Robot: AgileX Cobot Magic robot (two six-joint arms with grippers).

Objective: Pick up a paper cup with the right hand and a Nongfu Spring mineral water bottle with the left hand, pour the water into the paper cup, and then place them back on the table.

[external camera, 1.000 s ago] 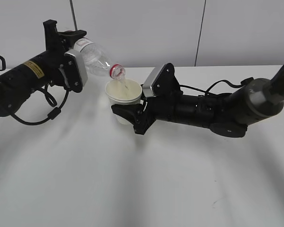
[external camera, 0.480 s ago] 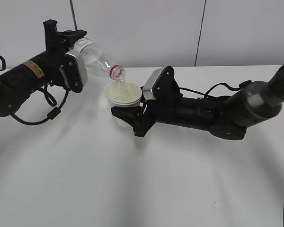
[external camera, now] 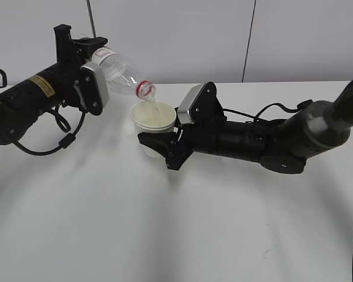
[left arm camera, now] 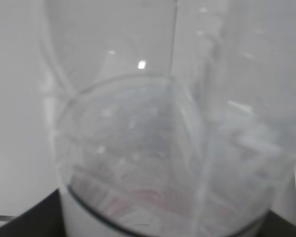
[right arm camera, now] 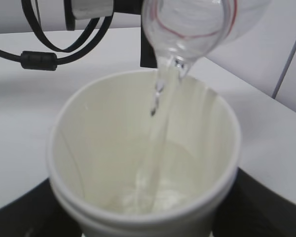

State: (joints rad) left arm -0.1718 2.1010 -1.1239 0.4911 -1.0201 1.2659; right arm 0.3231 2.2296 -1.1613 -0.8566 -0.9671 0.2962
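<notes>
White and plain is the wide counter [external camera: 165, 235] under me, with pale wall panels behind. At the centre is the small cream-white tapered paper cup [external camera: 153, 120], lifted above the counter, upright, its rolled rim open to the top. My right hand [external camera: 159, 147] has its black jaws pinching the cup high on its wall. Just above the rim hangs the red-ringed mouth of the tall clear plastic Nongfu Spring mineral water bottle [external camera: 120, 73], tilted with the neck down toward the cup. My left hand [external camera: 85, 64] grips the bottle near its base, jaws pressed on its sides. A thin stream of clear water [right arm camera: 158, 128] falls from the mouth along the inner wall of the cup, and a little collects at the bottom.

I judge the pouring is in progress. To do it well, I should hold the cup level and quiet, keep the mouth over the middle of the rim, and tilt slowly so the stream does not jump outside.
</notes>
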